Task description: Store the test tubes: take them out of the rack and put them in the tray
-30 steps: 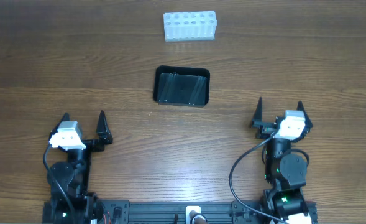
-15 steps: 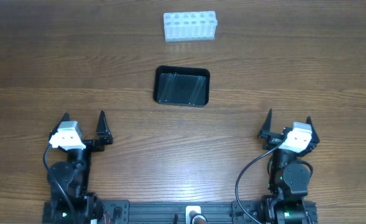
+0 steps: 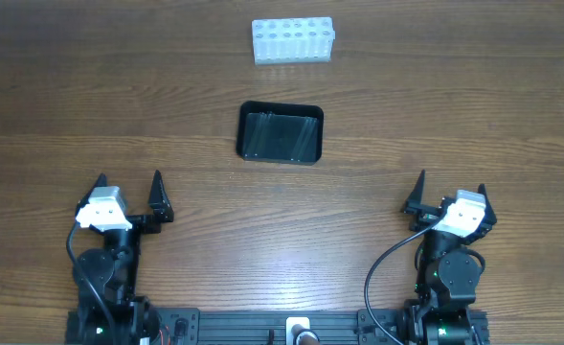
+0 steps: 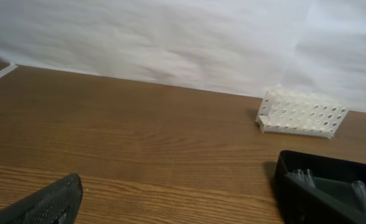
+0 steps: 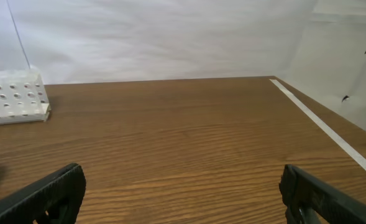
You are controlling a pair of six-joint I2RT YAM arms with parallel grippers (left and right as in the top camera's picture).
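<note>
- Wooden table point(image 3: 511, 115): a brown, grained surface that carries everything else. In the wrist views a white backdrop point(image 4: 170, 37) rises behind its far edge.
- Left arm point(image 3: 104, 259): stands at the near left corner of the table, with its white wrist block well above the wood and well apart from the tray and rack.
- Right arm point(image 3: 446, 273): stands at the near right corner in much the same pose, with a black cable looping beside it.
- Left gripper point(image 3: 129, 178): the two dark fingers are spread wide with bare table between them, holding nothing. Both fingers show at the edges of the left wrist view.
- Right gripper point(image 3: 451, 184): the fingers are likewise set wide apart and hold nothing. In its own view point(image 5: 183, 199) only wood lies between them.
- Tray point(image 3: 281, 133): a black rectangular dish with rounded corners. It sits near the middle of the table, between the arms and the rack, and touches neither.
- Rack point(image 3: 293, 40): a white perforated block on the far side of the tray, close to the table's far edge. It stands on the wood and is apart from the tray.
- Test tubes point(image 4: 364, 194): clear tubes lying on the tray floor, seen from the left wrist. None can be seen standing in the rack.
- Tape strip point(image 5: 322, 127): a thin white line on the wood, to the right of the right gripper.
</note>
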